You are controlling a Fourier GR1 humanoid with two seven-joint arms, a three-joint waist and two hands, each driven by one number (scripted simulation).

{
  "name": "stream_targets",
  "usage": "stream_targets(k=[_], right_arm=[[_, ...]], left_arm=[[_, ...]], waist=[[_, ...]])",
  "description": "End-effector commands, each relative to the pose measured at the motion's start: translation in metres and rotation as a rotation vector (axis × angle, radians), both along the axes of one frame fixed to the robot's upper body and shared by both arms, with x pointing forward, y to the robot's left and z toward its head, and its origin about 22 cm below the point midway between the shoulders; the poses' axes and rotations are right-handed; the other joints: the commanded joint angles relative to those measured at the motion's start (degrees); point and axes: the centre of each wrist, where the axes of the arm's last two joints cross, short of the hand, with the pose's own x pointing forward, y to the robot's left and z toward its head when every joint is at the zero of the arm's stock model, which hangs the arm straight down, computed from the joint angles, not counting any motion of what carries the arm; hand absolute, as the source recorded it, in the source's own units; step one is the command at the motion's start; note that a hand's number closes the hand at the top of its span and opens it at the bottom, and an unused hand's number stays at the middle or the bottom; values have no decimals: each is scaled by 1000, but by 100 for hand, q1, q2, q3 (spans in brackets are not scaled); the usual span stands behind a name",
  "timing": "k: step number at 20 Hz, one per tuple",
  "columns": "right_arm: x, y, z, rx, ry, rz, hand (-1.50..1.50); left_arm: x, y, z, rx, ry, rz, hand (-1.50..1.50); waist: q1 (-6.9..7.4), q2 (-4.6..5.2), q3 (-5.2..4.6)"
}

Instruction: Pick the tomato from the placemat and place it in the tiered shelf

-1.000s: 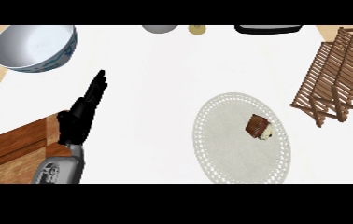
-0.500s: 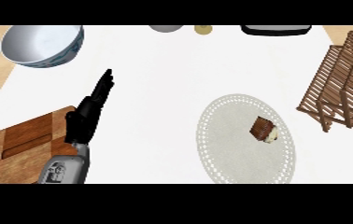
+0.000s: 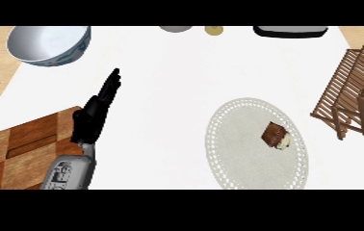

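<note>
Left hand [image 3: 96, 110]: fingers straight, nothing held, at desk's left. Item [image 3: 276, 135] on placemat [image 3: 245, 150] looks brown, not tomato-like. Pick not begun; right-hand reach judged needed, then shelf [image 3: 346, 95].

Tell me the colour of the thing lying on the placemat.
Brown with a pale end, not tomato red, seen in the head view: item on placemat.

The left hand [image 3: 96, 110] shows at the left of the head view, just right of the wooden cutting board [image 3: 32, 143]. Its black fingers [image 3: 112, 83] are straight and held together, pointing up and slightly right, away from the board. The grey forearm [image 3: 70, 171] runs down from the wrist along the board's right edge to the view's lower edge.
</note>
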Motion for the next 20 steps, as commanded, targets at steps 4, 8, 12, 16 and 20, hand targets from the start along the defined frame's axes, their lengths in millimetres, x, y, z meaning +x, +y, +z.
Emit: stream_targets(k=[4,8,12,16,20], right_arm=[[17,-6,21,24,-68,106,150],[51,19,29,-48,-135,79,150],[56,14,13,-58,-143,100,150],[91,30,-8,-82,-188,27,150],[108,36,-18,-134,-270,89,150]], left_arm=[[4,-10,17,-6,-12,-43,0],[-4,-9,-1,-8,-3,-19,0],[-3,-10,11,-1,12,2,0],[5,-2,-1,18,-11,-8,0],[1,-9,14,-4,-4,-10,0]], waist=[[54,8,5],[94,18,-1],[-1,-9,-1],[52,15,-3],[78,13,1]])
